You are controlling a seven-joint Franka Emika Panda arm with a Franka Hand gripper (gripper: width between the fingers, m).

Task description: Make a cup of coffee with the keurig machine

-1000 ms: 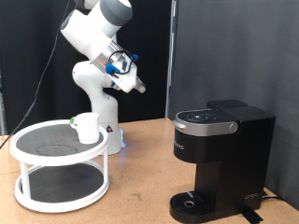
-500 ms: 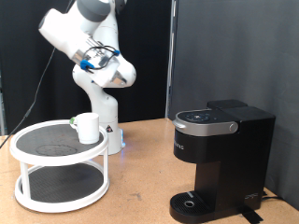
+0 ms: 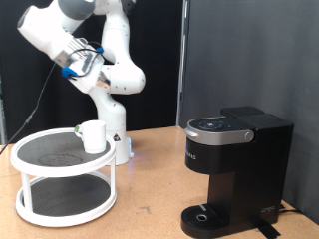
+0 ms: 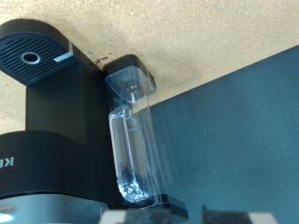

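Note:
The white cup [image 3: 93, 135] stands upright on the top shelf of a round white two-tier rack [image 3: 40, 164], at the exterior view's left. The black keurig machine [image 3: 234, 174] stands at the right with its lid down and nothing on its round drip base [image 3: 204, 215]. My gripper [image 3: 70, 64] is high up at the top left, well above the cup and far from the machine, with nothing seen in it. The wrist view shows the machine [image 4: 47, 112] and its clear water tank [image 4: 135, 140] from afar; my fingertips show at its bottom edge.
The wooden table [image 3: 150, 204] carries the rack, the machine and the robot's white base [image 3: 115, 139]. A dark curtain hangs behind. A black cable runs down at the left.
The arm has swung from the middle towards the exterior view's top left, carrying the gripper away from the machine to above the rack. Cup and machine have not moved.

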